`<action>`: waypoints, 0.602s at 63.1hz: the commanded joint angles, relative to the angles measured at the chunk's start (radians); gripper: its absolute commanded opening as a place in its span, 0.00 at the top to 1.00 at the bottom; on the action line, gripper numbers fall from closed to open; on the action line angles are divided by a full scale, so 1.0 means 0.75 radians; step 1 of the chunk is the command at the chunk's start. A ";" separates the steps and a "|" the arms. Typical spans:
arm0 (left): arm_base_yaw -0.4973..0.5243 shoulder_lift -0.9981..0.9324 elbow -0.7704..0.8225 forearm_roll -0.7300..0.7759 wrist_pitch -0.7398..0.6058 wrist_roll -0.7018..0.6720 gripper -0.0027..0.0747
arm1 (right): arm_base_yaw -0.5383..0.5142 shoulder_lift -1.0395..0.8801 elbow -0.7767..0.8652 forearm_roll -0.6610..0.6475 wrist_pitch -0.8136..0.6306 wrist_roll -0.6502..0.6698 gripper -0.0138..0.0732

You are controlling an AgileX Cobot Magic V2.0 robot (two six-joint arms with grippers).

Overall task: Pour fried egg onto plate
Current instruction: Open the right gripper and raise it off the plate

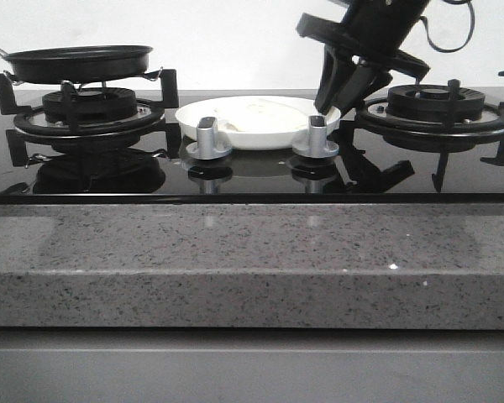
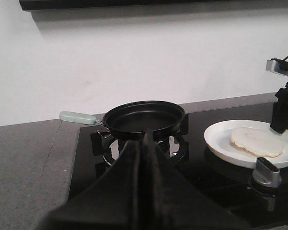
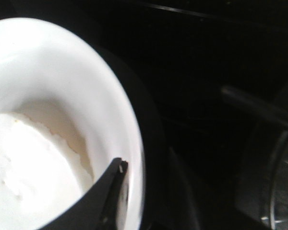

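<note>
The fried egg [image 2: 257, 142], a pale cream disc, lies flat on the white plate [image 2: 220, 143] in the middle of the hob. In the front view the plate [image 1: 203, 116] sits behind two silver knobs. My right gripper [image 1: 330, 107] is at the plate's right rim. Seen from the right wrist, my right gripper [image 3: 144, 165] is open astride the rim [image 3: 136, 158]: one finger [image 3: 113, 184] is inside it and a dark gap separates the rim from the outer finger. My left gripper [image 2: 146, 136] is shut on nothing, back from the black pan [image 2: 144, 117].
The empty black pan [image 1: 77, 60], with its pale green handle [image 2: 77, 117], rests on the left burner. The right burner grate [image 1: 437, 105] stands just right of my right gripper. Two silver knobs [image 1: 207, 138] [image 1: 317, 136] stand in front of the plate. A grey stone counter edge [image 1: 252, 252] runs along the front.
</note>
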 commanded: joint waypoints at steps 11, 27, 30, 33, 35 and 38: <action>-0.010 0.009 -0.035 -0.017 -0.097 -0.012 0.99 | -0.051 -0.178 -0.052 0.037 0.048 -0.008 0.72; -0.010 0.009 -0.035 -0.017 -0.097 -0.012 0.99 | -0.066 -0.235 -0.052 0.026 0.108 -0.033 0.92; -0.010 0.009 -0.035 -0.017 -0.097 -0.012 0.99 | -0.066 -0.254 -0.052 0.011 0.116 -0.049 0.92; -0.010 0.009 -0.035 -0.017 -0.097 -0.012 0.99 | -0.066 -0.281 -0.049 -0.010 0.120 -0.067 0.92; -0.010 0.009 -0.035 -0.017 -0.097 -0.012 0.99 | -0.066 -0.301 -0.038 -0.022 0.113 -0.073 0.92; -0.010 0.009 -0.035 -0.017 -0.097 -0.012 0.99 | -0.066 -0.356 -0.006 -0.039 0.081 -0.081 0.92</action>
